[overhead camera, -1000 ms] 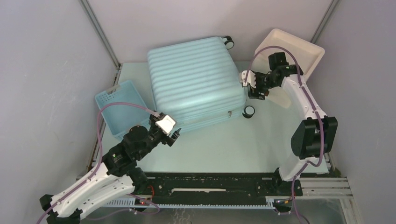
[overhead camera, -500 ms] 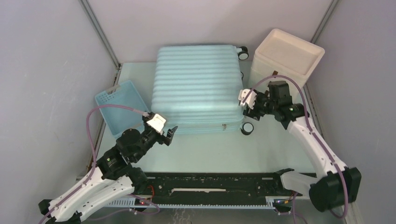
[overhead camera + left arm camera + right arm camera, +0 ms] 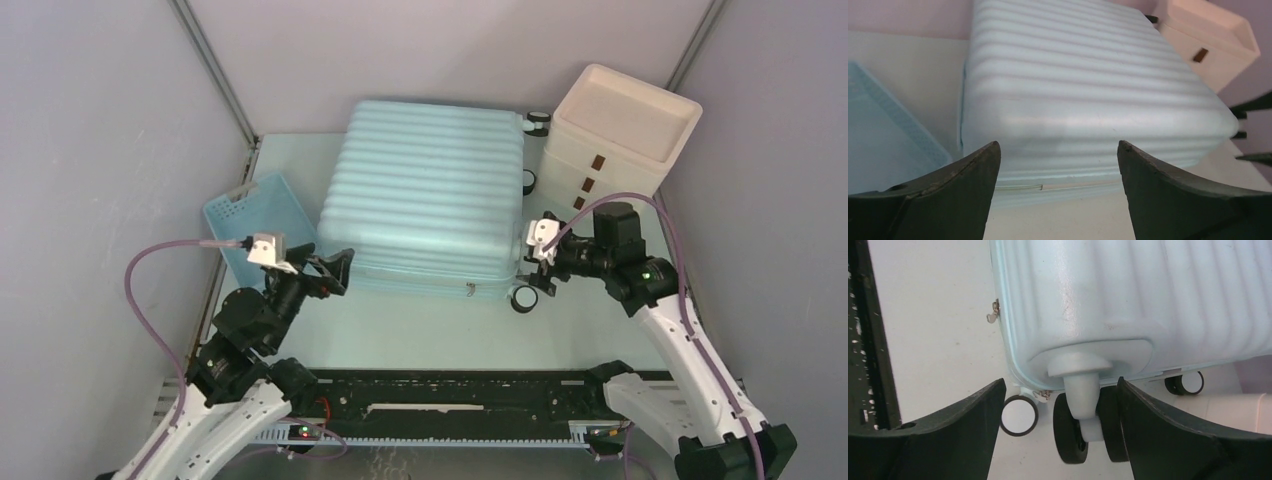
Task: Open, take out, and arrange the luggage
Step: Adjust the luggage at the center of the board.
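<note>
- Luggage (image 3: 430, 195) lies flat and closed in the middle of the table (image 3: 420, 325), ribbed shell up. The blue basket (image 3: 225, 207) is just to its left and the cream box (image 3: 640, 97) to its right.
- Its wheels (image 3: 1080, 432) face the right arm, and the zipped seam runs along the near edge. That probably puts the zip pull (image 3: 993, 311) within reach of either arm.
- The left gripper (image 3: 1058, 150) stands near the near-left corner with its jaws spread wide and nothing between them. It points along the shell, apparently ready to steady or nudge that corner.
- The right gripper (image 3: 1060, 385) is also spread wide and empty. It sits at the near-right corner, where the wrist view frames a caster stem between its fingers. Whether it touches the caster cannot be told.
- One arm at each near corner suggests they are squaring the case before unzipping it.
- The opening step has not begun, so finding and pulling the small zip tab looks like the delicate part ahead.
</note>
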Controlling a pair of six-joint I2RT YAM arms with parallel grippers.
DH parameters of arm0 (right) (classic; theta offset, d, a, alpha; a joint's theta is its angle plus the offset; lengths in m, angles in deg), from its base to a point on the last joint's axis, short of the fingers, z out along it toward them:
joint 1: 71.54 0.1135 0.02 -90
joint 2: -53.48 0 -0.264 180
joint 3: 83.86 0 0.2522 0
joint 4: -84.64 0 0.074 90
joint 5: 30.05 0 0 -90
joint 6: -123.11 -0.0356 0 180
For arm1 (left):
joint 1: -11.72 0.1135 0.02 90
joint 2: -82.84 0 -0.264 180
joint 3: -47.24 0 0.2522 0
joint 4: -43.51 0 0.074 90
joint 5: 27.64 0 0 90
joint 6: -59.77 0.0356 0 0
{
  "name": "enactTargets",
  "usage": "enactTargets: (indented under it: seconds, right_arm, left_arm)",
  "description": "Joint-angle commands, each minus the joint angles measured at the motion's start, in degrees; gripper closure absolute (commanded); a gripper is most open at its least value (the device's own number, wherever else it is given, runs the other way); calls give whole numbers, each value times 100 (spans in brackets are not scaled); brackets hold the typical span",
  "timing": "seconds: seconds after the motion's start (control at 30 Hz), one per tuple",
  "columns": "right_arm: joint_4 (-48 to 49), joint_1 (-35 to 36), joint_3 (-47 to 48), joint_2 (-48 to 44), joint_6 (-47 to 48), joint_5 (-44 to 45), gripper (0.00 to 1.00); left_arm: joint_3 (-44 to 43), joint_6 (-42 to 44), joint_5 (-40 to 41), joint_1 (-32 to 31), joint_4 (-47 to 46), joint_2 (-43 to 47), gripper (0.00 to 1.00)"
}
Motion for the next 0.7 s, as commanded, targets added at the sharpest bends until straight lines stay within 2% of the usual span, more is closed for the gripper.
enactTargets:
  seconds: [0.0, 0.07, 0.13, 0.23, 0.27, 0.3, 0.4, 0.5, 0.57, 0.67]
  right_arm:
    - [-1416, -274, 385, -90, -433, -1221, 11]
    - [-1431, -591, 692, 20, -510, -1539, 11]
    - [-1298, -984, 1098, 199, -784, -1893, 11]
    - [-627, -1591, 1303, 521, -1666, -2412, 13]
    - [-390, -1693, 1305, 638, -1966, -2418, 16]
    - [-189, -1716, 1297, 781, -2198, -2339, 19]
    - [200, -1719, 1296, 1221, -2824, -1642, 39]
    - [330, -1504, 1280, 1581, -2988, -814, 57]
    - [399, -1269, 1254, 1787, -2996, -371, 64]
    - [374, -863, 1243, 2048, -2864, 46, 68]
  left_arm:
    - [-133, -1034, -595, 982, 39, -157, 14]
    - [-108, -1358, -1082, 1563, 20, -362, 19]
    - [-45, -1686, -1494, 2110, -51, -527, 29]
    - [100, -2085, -1712, 2728, -178, -609, 40]
    - [155, -2205, -1673, 2885, -207, -608, 46]
    - [207, -2250, -1578, 2963, -216, -589, 49]
    - [407, -2468, -1292, 3083, -273, -600, 61]
    - [562, -2557, -1173, 3103, -371, -794, 79]
    - [596, -2617, -1079, 3108, -380, -1010, 85]
    - [621, -2651, -1000, 3108, -497, -1318, 87]
